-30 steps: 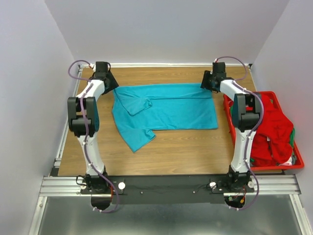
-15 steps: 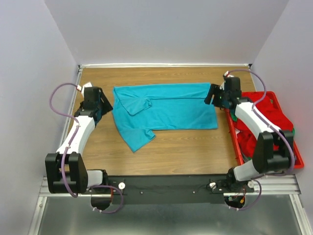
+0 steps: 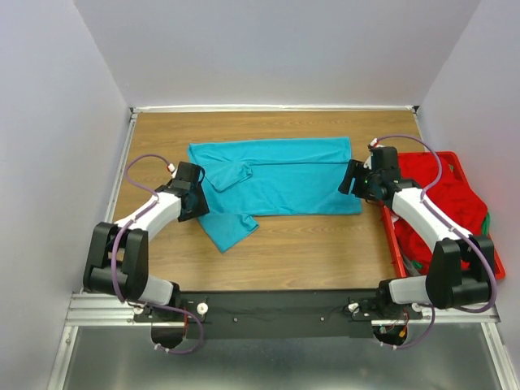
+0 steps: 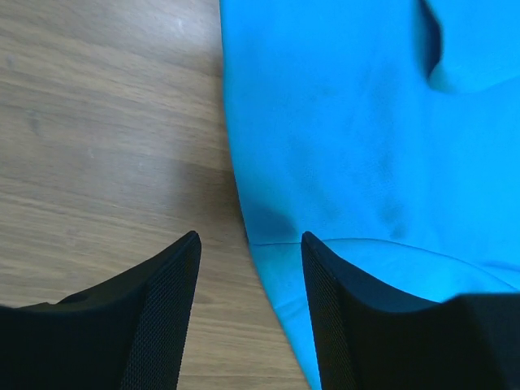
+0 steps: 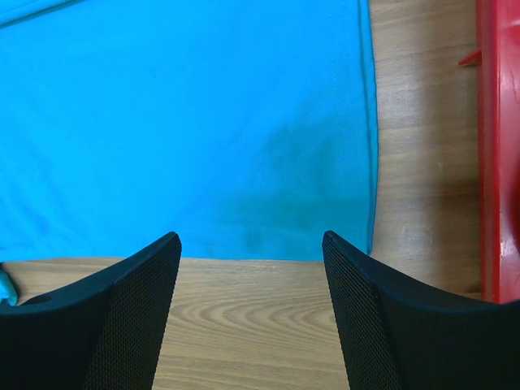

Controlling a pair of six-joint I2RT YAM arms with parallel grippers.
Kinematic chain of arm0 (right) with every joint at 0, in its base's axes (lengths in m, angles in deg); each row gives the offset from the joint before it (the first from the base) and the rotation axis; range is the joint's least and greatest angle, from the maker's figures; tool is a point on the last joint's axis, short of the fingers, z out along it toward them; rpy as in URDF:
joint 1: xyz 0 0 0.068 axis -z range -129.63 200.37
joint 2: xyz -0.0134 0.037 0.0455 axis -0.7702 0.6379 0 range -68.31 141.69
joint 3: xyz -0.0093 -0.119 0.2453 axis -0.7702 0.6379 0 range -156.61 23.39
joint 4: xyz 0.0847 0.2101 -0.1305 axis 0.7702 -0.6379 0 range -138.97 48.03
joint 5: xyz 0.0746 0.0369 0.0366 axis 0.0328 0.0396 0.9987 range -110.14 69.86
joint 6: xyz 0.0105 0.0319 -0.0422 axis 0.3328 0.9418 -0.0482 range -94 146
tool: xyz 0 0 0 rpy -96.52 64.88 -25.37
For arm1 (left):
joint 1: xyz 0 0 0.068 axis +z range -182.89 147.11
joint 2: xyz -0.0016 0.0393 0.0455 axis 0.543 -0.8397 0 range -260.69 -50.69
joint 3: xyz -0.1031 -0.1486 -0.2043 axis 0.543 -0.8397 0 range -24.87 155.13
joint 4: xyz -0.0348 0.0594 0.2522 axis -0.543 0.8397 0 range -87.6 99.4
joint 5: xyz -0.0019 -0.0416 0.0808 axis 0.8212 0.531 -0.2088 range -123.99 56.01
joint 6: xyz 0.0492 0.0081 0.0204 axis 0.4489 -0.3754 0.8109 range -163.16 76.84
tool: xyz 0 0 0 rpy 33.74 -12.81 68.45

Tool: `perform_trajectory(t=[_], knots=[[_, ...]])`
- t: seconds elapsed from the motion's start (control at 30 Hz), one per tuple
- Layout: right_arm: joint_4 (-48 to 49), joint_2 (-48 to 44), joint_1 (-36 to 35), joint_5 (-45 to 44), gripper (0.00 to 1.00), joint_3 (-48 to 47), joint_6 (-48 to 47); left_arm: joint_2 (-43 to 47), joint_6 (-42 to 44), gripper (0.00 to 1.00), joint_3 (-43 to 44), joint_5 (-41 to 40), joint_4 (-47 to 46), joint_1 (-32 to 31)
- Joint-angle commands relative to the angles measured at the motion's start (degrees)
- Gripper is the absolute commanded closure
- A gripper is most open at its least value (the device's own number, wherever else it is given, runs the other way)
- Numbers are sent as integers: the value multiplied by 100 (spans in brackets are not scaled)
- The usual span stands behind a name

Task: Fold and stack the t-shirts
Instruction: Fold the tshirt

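A wooden bench (image 3: 317, 252) seen from above. Near its left edge, the left gripper (image 4: 249, 237) hovers low with fingers spread, straddling the left border of a teal t-shirt (image 3: 284, 183). The shirt lies flat across the middle, towards the far edge, with one sleeve folded inward and a flap trailing towards the near edge. At the shirt's near right corner, the right gripper (image 5: 250, 236) is also spread, holding nothing. A red crate (image 3: 497, 272) of red shirts (image 3: 451, 215) sits at the right edge. Folding appears to be just starting; next, both grippers likely need to lower, pinch the cloth and lift together.
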Motion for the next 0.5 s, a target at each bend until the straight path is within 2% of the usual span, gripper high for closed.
perform_trajectory(t=[0.0, 0.1, 0.27, 0.37, 0.4, 0.43, 0.47], knots=[[-29, -99, -36, 62, 23, 72, 5, -300, -123, 42, 115, -131, 14, -56], [-20, -107, -27, 36, 23, 89, -4, -380, -123, 47, 62, -157, 6, -100], [-3, -72, -27, 19, 23, 98, -13, -520, -115, 49, -43, -228, -91, -108], [-3, -72, -36, -25, 23, 107, -4, -661, -115, 53, -105, -167, -143, -144], [-3, -81, -36, -52, 23, 116, 5, -679, -106, 59, -122, -175, -152, -144], [-3, -81, -36, -104, 23, 124, -4, -705, -115, 59, -131, -167, -161, -144], [-11, -90, -27, -209, 23, 151, 5, -731, -115, 67, -157, -158, -179, -144]])
